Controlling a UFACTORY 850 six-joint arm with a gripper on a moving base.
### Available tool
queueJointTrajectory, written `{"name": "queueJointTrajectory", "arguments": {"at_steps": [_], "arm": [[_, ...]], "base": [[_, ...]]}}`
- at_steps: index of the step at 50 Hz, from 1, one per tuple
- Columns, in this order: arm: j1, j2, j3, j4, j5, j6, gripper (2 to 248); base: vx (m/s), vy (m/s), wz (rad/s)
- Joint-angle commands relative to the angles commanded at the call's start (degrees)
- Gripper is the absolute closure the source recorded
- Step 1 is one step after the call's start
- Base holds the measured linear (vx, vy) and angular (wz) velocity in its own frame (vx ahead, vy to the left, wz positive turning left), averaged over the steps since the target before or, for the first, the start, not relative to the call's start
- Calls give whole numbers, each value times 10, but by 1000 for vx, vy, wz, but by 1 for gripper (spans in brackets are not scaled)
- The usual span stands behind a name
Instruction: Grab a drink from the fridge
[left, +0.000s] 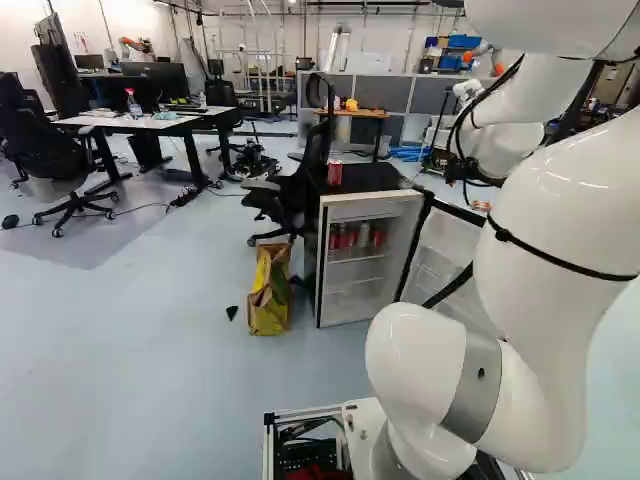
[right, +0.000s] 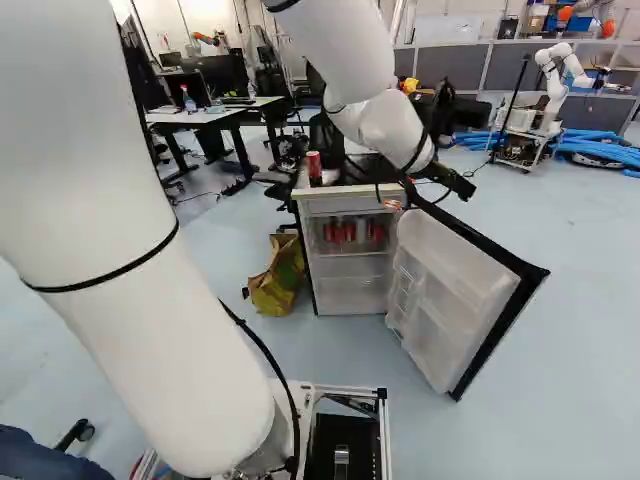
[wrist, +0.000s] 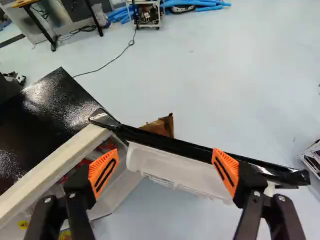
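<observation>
My gripper (right: 428, 196) hangs over the top of the swung-out door in the right base view. In the wrist view the gripper (wrist: 165, 170) is open, nothing held, its fingers wide apart above the fridge door (wrist: 185, 147). One finger is on the fridge side, the other over the door's far part. The fridge (left: 372, 198) stands open, several cans (left: 350, 237) on its upper shelf, mostly red. The wrist view shows only bits of red cans (wrist: 107, 146) under the fridge top's edge. Another red can (left: 334, 173) stands on the black fridge top (right: 365, 167).
A yellow bag (left: 269, 290) stands beside the fridge, with an office chair (left: 290, 195) behind it. Desks (left: 150, 122) are at the left of the left base view. Another robot (right: 556, 80) stands far back near blue tubes (right: 600, 150). The open door (right: 460, 295) juts toward the base.
</observation>
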Motion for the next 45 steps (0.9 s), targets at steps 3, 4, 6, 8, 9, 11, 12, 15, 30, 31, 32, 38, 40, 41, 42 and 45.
{"name": "queueJointTrajectory", "arguments": {"at_steps": [3,4,6,8,9,11,12,15,30,31,32,38,40,41,42,45], "arm": [[-5,0,-5,2,-10,0,3],[-6,-1,-6,3,-14,0,3],[-10,-1,-9,5,-21,0,3],[-13,-1,-13,7,-28,0,3],[-15,-3,-15,8,-32,0,3],[-18,-6,-17,9,-38,0,3],[-19,-8,-19,10,-42,0,3],[-24,-12,-24,12,-52,0,3],[-47,-39,-52,20,-100,0,3],[-48,-40,-54,20,-102,0,3],[-49,-42,-56,20,-104,0,3],[-57,-53,-68,20,-117,0,3],[-60,-57,-73,20,-121,0,3],[-61,-59,-75,20,-123,0,3],[-62,-61,-77,20,-124,0,3],[-66,-67,-84,20,-127,0,3]], "base": [[0,0,0],[0,0,0],[0,0,0],[0,0,0],[0,0,0],[0,0,0],[0,0,0],[0,0,0],[0,0,0],[0,0,0],[0,0,0],[0,0,0],[0,0,0],[0,0,0],[0,0,0],[0,0,0]]}}
